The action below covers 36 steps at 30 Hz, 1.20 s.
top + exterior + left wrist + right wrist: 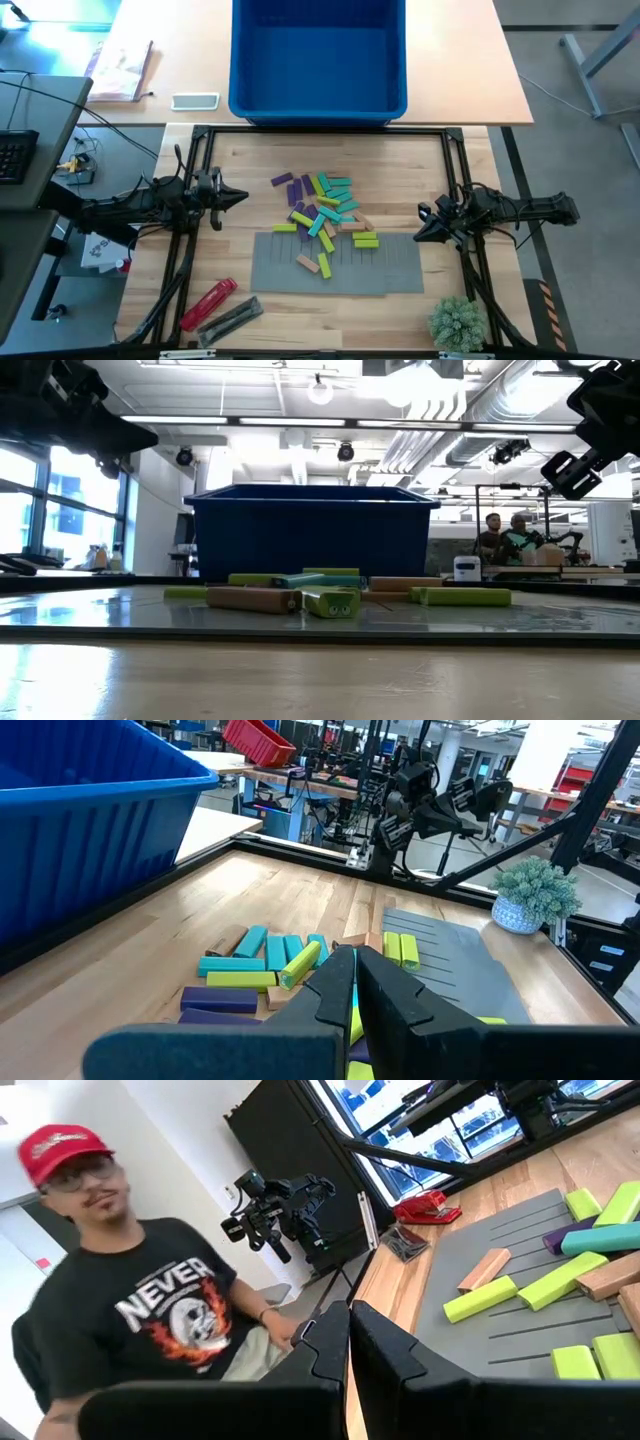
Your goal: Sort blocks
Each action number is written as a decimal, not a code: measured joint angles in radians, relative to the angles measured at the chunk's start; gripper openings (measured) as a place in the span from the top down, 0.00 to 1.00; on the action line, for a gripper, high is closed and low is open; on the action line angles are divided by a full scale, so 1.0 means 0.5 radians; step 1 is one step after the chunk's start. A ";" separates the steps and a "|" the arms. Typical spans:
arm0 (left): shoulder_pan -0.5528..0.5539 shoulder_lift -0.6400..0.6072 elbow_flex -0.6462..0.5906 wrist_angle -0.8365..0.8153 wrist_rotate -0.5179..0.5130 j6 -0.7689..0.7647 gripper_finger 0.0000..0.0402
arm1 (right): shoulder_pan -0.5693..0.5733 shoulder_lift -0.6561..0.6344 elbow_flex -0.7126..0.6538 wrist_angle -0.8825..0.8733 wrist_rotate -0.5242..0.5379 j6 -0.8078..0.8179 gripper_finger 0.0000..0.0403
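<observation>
A loose pile of small blocks [322, 212] in purple, lime, teal and tan lies mid-table, part on bare wood, part on a flat grey mat [336, 263]. The pile also shows in the low view as the blocks [330, 595] and in the left wrist view as the blocks [270, 970]. My left gripper [243, 195] hovers shut at the table's left side, pointing level toward the pile. My right gripper [420, 233] hovers shut at the right side, pointing level toward the table's left. Neither touches a block.
A big blue bin [318, 58] stands beyond the table's far edge. A red stapler and a dark tool lie at the near left. A small potted plant [458, 322] sits at the near right. A person in a black shirt [160, 1315] stands beside the table.
</observation>
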 joint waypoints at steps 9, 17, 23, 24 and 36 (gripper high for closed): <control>0.000 0.000 0.000 0.001 -0.001 0.001 1.00 | 0.000 0.000 -0.002 0.042 0.209 -0.239 1.00; 0.001 0.000 0.000 -0.004 -0.001 0.000 1.00 | 0.000 -0.002 -0.001 -0.003 0.056 0.427 1.00; 0.000 0.000 0.000 -0.004 -0.001 0.000 1.00 | 0.001 -0.001 -0.001 0.011 -0.218 0.516 1.00; 0.000 0.000 0.000 -0.004 -0.001 0.000 1.00 | 0.000 -0.001 -0.001 0.012 -0.230 0.490 1.00; 0.000 0.000 0.000 -0.005 0.000 0.000 1.00 | 0.000 -0.002 -0.001 0.247 1.210 -0.409 1.00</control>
